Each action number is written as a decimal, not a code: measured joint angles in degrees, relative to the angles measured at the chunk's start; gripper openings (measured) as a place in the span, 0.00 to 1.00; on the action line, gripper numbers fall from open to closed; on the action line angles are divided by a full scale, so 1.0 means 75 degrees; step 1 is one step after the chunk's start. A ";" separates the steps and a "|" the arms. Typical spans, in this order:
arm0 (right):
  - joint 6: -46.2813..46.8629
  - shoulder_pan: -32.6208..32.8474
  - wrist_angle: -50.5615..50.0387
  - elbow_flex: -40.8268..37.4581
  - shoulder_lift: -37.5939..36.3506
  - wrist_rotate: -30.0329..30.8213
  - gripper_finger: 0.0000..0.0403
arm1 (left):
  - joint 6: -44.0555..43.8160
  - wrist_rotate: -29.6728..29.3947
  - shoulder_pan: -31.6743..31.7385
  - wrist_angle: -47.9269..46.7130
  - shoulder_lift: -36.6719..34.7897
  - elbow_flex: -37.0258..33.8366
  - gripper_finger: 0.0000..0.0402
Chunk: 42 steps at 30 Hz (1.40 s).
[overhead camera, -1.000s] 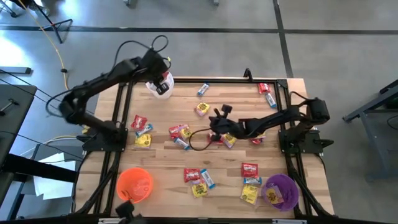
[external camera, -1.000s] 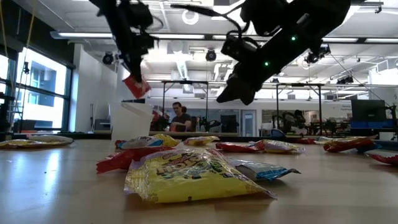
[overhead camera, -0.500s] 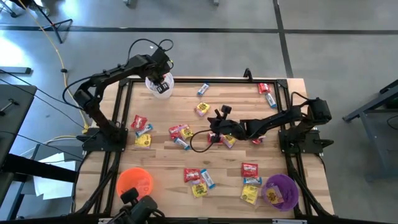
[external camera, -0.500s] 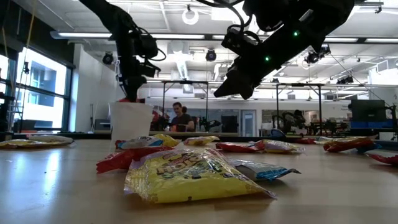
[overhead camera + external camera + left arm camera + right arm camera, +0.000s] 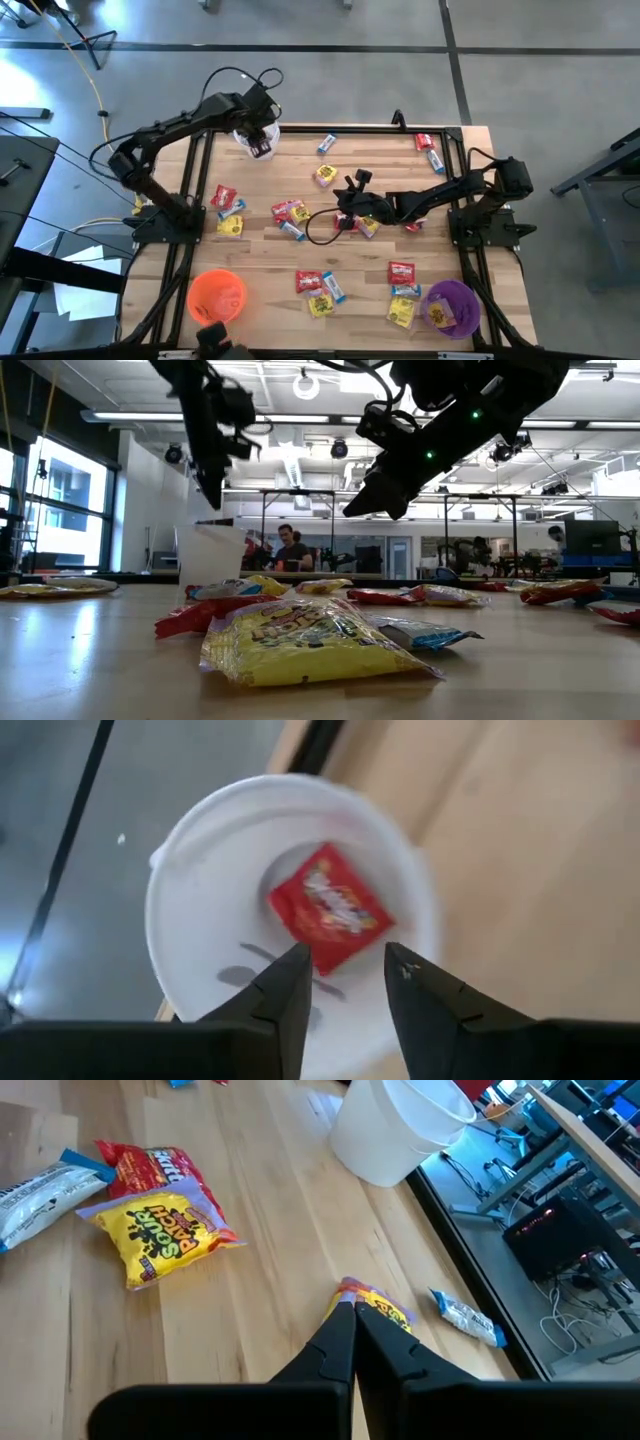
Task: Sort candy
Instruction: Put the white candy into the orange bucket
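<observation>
High view: left gripper (image 5: 259, 147) hangs over the white cup (image 5: 246, 141); right gripper (image 5: 346, 208) sits mid-table among candy (image 5: 288, 211). Left wrist view: fingers (image 5: 292, 982) apart, empty, a red packet (image 5: 327, 918) lying in the cup beneath. Right wrist view: fingers (image 5: 338, 1342) together, a yellow packet (image 5: 372, 1305) just beyond them.

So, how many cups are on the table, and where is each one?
3. The white cup stands at the far left corner, under the left arm; the orange cup at the near left corner; the purple cup at the near right corner. None seems hidden.
</observation>
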 joint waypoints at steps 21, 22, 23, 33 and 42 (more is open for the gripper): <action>0.0416 0.0020 -0.0009 0.0003 0.0003 -0.0469 0.00 | -0.3083 -0.0007 -0.3664 -0.0803 -0.1646 -0.3327 0.14; 0.0425 0.0036 -0.0009 0.0003 0.0003 -0.0469 0.00 | -0.3202 0.0012 -0.3664 -0.0713 -0.1637 -0.3478 0.14; 0.0423 0.0053 -0.0009 0.0003 0.0003 -0.0467 0.00 | -0.3238 0.0051 -0.3667 -0.0624 -0.1594 -0.3625 0.14; 0.0425 0.0256 0.0023 0.0006 0.0003 -0.0434 0.00 | -0.3658 0.0212 -0.3673 -0.0261 -0.1043 -0.4208 0.35; 0.0410 0.0251 0.0055 0.0009 0.0006 -0.0417 0.00 | -0.3835 0.0026 -0.3418 -0.0258 0.0036 -0.4217 0.46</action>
